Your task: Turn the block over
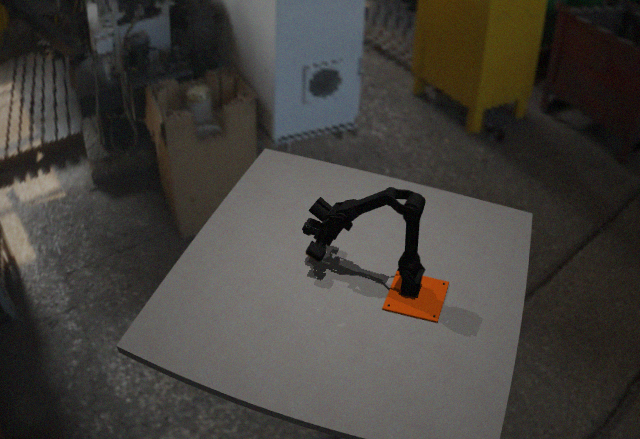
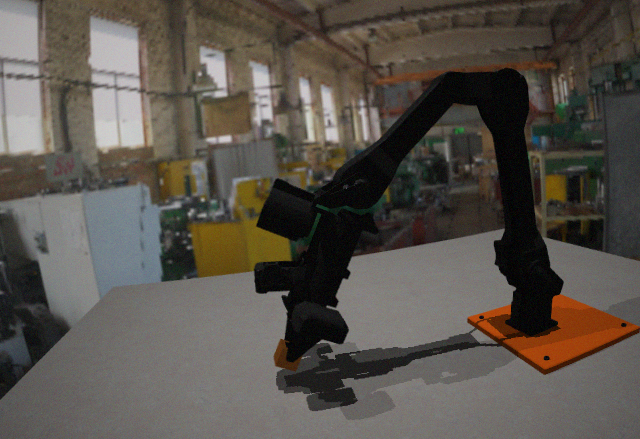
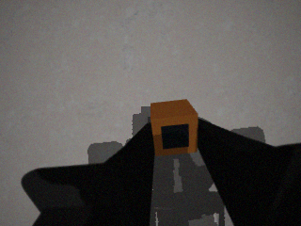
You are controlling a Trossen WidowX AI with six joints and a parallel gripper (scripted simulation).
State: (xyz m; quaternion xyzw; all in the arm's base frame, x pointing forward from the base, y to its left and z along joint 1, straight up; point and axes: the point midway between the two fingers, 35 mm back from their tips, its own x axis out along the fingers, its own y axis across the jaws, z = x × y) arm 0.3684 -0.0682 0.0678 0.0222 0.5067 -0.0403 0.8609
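The small orange block point(image 2: 281, 355) point(image 3: 169, 109) is between the fingertips of my gripper point(image 2: 293, 355) point(image 3: 171, 125), which is shut on it. The block is tilted with the gripper and appears slightly above the table point(image 1: 248, 331) point(image 2: 155, 362) point(image 3: 71, 61). Its marked side, a dark square point(image 3: 175, 137) on one face, points back toward the wrist camera, so it faces obliquely upward. In the top view the gripper point(image 1: 313, 254) hides almost all of the block.
The arm's base stands on an orange plate point(image 1: 426, 310) point(image 2: 584, 336), to the right of the gripper in the top and exterior views. The arm's shadow lies on the table between the gripper and the plate. The table's far edge is behind the arm.
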